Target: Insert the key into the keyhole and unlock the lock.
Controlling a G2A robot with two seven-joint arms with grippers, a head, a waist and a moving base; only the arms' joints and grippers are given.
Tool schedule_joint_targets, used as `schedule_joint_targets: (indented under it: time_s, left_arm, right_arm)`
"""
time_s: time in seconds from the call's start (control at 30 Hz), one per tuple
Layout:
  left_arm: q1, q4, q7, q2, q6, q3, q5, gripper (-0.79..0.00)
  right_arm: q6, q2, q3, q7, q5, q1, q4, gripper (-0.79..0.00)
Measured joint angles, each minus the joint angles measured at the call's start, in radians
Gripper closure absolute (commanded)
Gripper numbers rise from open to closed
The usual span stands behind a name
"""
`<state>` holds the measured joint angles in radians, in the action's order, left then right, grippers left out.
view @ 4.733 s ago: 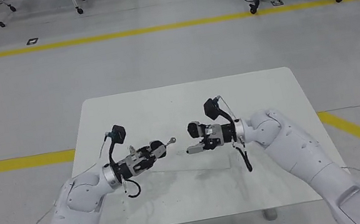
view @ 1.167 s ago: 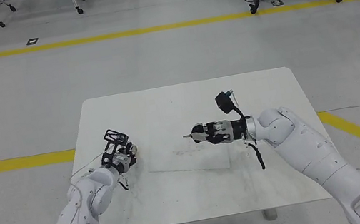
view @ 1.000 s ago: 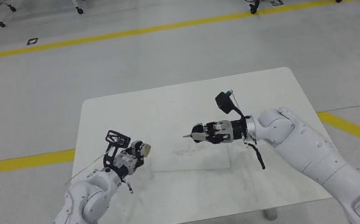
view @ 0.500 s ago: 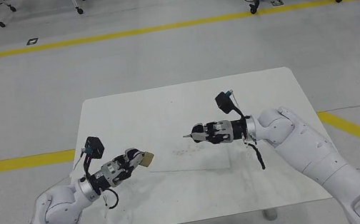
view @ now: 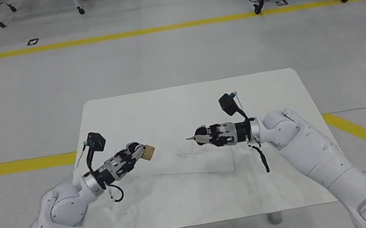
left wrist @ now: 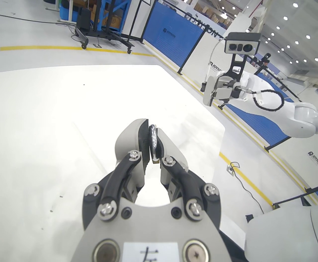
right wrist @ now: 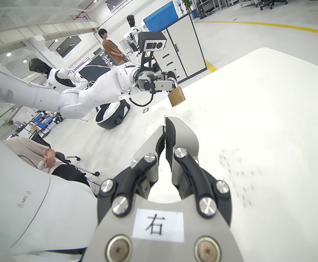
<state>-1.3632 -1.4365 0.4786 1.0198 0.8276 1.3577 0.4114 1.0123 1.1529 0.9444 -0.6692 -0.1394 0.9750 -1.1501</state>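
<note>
Padlock, small, brass, silver-shackled (right wrist: 176,96), hangs over the white counter (view: 189,105), pinched by its shackle in the closed left tool (left wrist: 151,141). At its 3 o'clock, well apart, the right tool (right wrist: 166,131) is clamped on a thin silver key (view: 190,139). Insertion and turning remain. A white one-character label (right wrist: 157,224) marks each tool's base.

Right gripper (right wrist: 166,130) is pinched tight on the key (right wrist: 165,121), with just a thin metal sliver poking past the fingertips. Over the left side of the white table (right wrist: 260,104), the left gripper (right wrist: 173,80) grips the brass lock (right wrist: 176,97) by its shackle, body dangling tilted.
</note>
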Motion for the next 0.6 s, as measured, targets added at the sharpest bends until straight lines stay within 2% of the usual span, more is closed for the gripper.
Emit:
schedule_joint_targets:
  time_s: [0.1, 0.2, 0.3, 0.43, 0.6]
  left_arm:
    - [-0.005, 0.013, -0.032, 0.005, -0.023, -0.005, -0.041, 0.0]
    - [0.016, 0.079, -0.041, 0.021, -0.065, -0.052, -0.264, 0.0]
    - [0.078, 0.157, 0.094, 0.037, -0.126, -0.121, -0.595, 0.0]
    - [0.185, 0.284, 0.328, 0.063, -0.272, -0.196, -0.99, 0.0]
    - [0.297, 0.43, 0.463, 0.102, -0.372, -0.271, -1.205, 0.0]
  right_arm:
    - [-0.028, 0.003, 0.008, 0.047, 0.007, 0.01, -0.011, 0.0]
    - [-0.063, 0.017, 0.006, 0.164, 0.017, 0.018, -0.007, 0.0]
    - [-0.092, 0.044, -0.023, 0.295, 0.034, 0.008, 0.024, 0.0]
    - [-0.109, 0.091, -0.092, 0.434, 0.008, -0.03, 0.074, 0.0]
    - [-0.078, 0.137, -0.163, 0.543, -0.095, -0.065, 0.106, 0.0]
